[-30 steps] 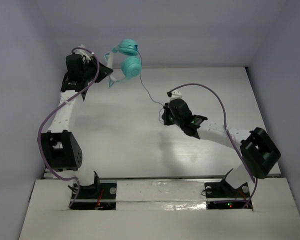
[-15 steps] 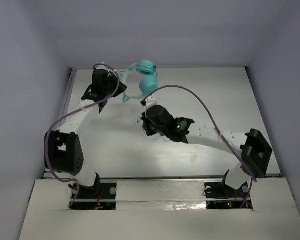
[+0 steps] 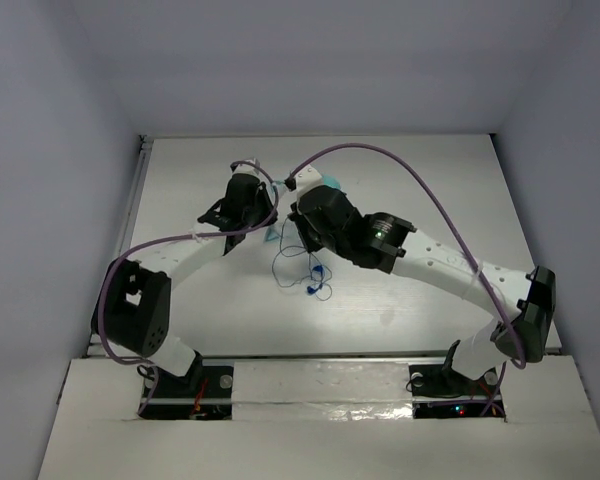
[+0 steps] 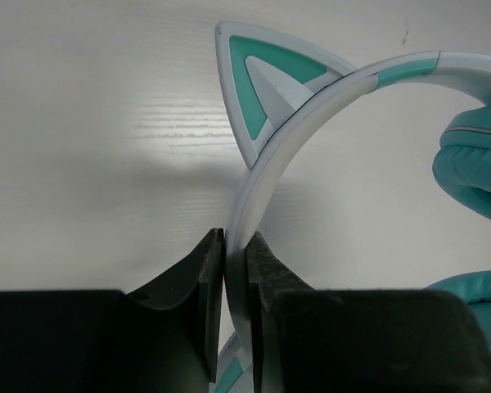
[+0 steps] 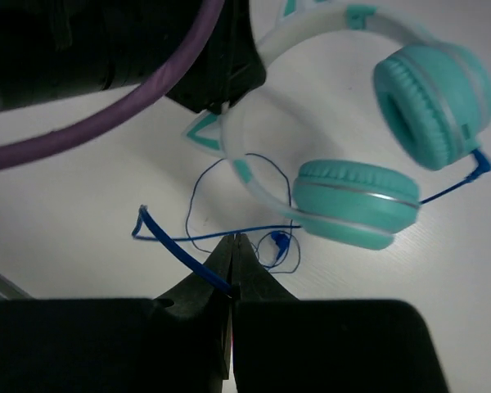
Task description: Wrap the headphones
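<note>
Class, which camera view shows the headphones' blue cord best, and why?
The right wrist view: the cord leaves the headphones, loops and is pinched in the shut right claw. The top view shows only a small distant tangle; the left wrist view shows none of it.

Your headphones (image 5: 356, 205) have teal earcups (image 5: 430, 102), each with a pale silver-grey ring around the cushion. The headband (image 4: 260, 182) is pale grey-white with short teal inserts. Its cat-ear point (image 4: 254, 57) carries a teal triangle around a pale grey centre. The cord (image 5: 176, 243) is dark blue; you can tell it from the cables (image 5: 106, 115), which are purple. The left gripper (image 4: 236, 246) and right gripper (image 5: 233, 246) are black. The left arm (image 3: 180, 255) and right arm (image 3: 440, 265) have white links and black joints. The table (image 3: 460, 170) is white with a faint wood-grain pattern, and the walls (image 3: 300, 70) are pale lilac-grey.
</note>
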Controlling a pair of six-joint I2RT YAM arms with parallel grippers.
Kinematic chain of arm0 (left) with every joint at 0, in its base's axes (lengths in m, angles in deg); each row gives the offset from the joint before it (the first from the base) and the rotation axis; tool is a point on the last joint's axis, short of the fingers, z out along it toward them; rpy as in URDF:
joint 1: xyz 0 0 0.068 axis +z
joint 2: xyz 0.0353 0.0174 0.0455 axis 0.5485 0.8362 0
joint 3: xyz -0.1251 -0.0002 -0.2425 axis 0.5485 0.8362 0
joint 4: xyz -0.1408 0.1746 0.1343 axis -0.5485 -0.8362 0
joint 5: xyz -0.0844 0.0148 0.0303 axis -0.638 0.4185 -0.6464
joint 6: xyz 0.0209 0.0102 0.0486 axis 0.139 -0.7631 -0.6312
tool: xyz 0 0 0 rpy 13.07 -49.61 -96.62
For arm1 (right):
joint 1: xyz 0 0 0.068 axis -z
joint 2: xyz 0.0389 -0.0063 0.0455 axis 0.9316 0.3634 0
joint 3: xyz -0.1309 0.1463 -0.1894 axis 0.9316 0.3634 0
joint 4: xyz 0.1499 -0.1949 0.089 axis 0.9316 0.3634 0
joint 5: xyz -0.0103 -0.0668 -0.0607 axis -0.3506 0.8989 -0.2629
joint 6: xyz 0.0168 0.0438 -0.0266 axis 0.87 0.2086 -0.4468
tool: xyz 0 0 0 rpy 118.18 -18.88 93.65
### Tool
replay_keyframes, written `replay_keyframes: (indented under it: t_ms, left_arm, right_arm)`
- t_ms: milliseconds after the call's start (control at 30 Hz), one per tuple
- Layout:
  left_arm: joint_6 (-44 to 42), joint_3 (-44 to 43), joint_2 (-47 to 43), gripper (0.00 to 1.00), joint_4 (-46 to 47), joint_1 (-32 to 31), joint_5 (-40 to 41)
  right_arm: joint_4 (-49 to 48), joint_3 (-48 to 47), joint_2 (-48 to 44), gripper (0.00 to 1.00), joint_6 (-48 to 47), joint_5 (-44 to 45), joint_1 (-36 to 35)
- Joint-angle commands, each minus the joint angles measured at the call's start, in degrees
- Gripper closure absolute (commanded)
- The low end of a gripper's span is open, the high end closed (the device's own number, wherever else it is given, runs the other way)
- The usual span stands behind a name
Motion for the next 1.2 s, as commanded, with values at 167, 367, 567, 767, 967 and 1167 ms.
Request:
replay_keyframes:
  t_ms: [167, 367, 567, 767, 967, 1167]
  left_arm:
    - [-2.34, 2.81, -9.50, 1.00, 6.65, -0.82, 1.21]
    - [-5.50, 2.11, -11.26, 1.00, 2.53, -2.93, 1.99]
    - [-9.54, -0.78, -10.30, 1.00, -3.09, -6.70, 4.37]
    - [-11.83, -1.24, -7.83, 1.00, -4.25, -9.70, 1.38]
    - [-12.62, -0.79, -9.32, 1.00, -5.03, -10.23, 0.40]
    - [-14.20, -3.69, -11.26, 1.00, -10.03, -11.28, 1.54]
  right_arm:
    - [6.99, -3.65, -1.17, 1.00, -3.70, 8.43, 0.72]
    - [10.15, -4.53, -1.00, 1.00, -3.79, 14.92, 1.86]
    - [17.00, -5.58, -3.63, 1.00, -2.12, 18.88, 1.87]
    - [21.66, -3.13, -4.95, 1.00, -0.54, 22.22, 2.40]
    - [22.45, 1.27, -9.43, 1.00, 1.66, 22.14, 3.63]
    - [22.81, 2.68, -10.40, 1.00, 2.01, 21.53, 4.77]
